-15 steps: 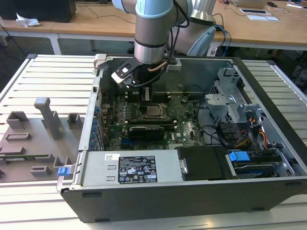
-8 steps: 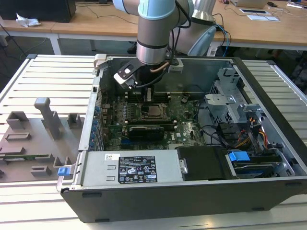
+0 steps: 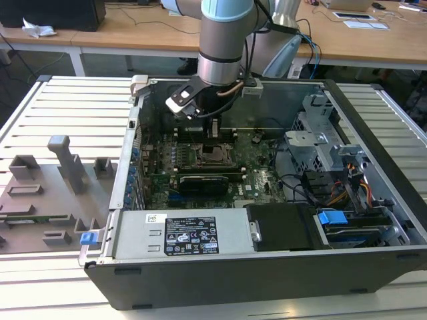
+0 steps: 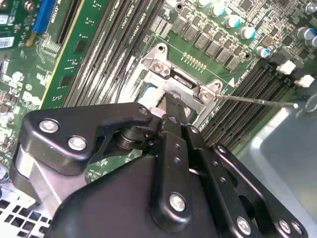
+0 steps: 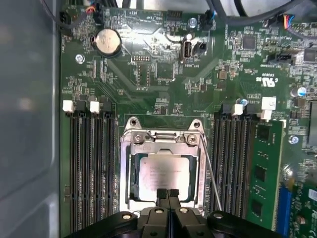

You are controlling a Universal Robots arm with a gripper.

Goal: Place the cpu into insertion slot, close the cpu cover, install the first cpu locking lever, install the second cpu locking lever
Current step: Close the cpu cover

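The cpu (image 5: 163,174), a pale silver square, lies flat in the insertion slot (image 3: 212,155) on the green board. The cpu cover (image 5: 126,173), a silvery frame, lies down around the chip, with the chip showing through its window. A thin wire locking lever (image 5: 211,173) slants along one side of the socket and, as the lever (image 4: 257,101) in the second wrist view, sticks out away from it. My gripper (image 5: 167,193) is shut, fingertips together with nothing between them, right over the chip's edge. The gripper (image 3: 215,128) hangs just above the socket.
Black memory slots (image 5: 89,168) flank the socket on both sides, one holding a green module (image 5: 262,173). The open case has a metal wall (image 5: 27,124), a drive cage (image 3: 320,143), cables (image 3: 333,190) and a power supply (image 3: 180,233) at the front.
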